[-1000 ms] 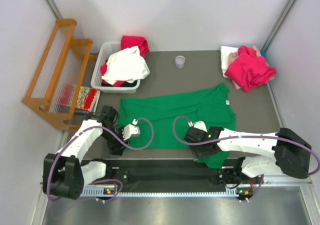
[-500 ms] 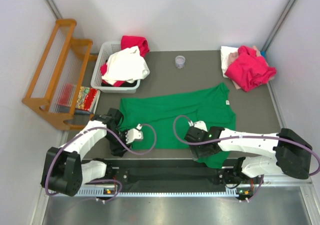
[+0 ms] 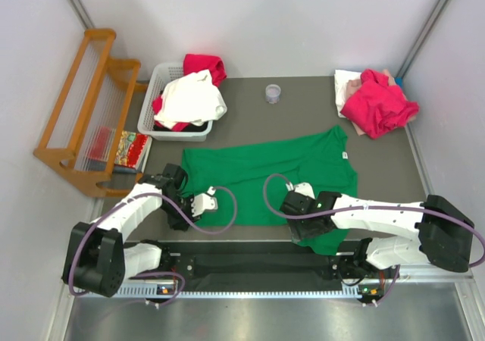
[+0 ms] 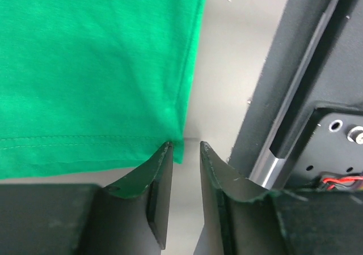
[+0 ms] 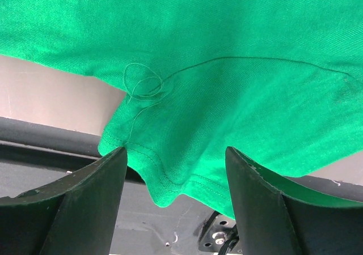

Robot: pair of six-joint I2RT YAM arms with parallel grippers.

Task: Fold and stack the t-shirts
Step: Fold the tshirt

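Your left gripper [image 4: 185, 146] stands narrow, with a slim gap between the jaws and no cloth in it. The corner of the green t-shirt [image 4: 96, 68] ends right at the tip of the finger on the left, low in the middle of the left wrist view. A squeeze from here would likely catch a few threads or miss altogether. Ease the tips further in toward the upper left of that view, so the stitched hem lies well between the pads before you clamp.

Your right gripper [image 5: 176, 151] stands wide. The shirt's edge sags between its jaws at the bottom of the right wrist view, unpinched. A thread loop [image 5: 144, 85] lies just above; ignore it and bite on the hem.

In the top view the green shirt lies spread across the middle of the table [image 3: 303, 121], and its lower right part hangs over the near edge. Aim to raise both holds level, or the fold will skew.

The magenta-red t-shirts [image 3: 377, 102] are heaped at upper right. A white t-shirt [image 3: 189, 98] sits in the basket [image 3: 168, 136] at upper left.
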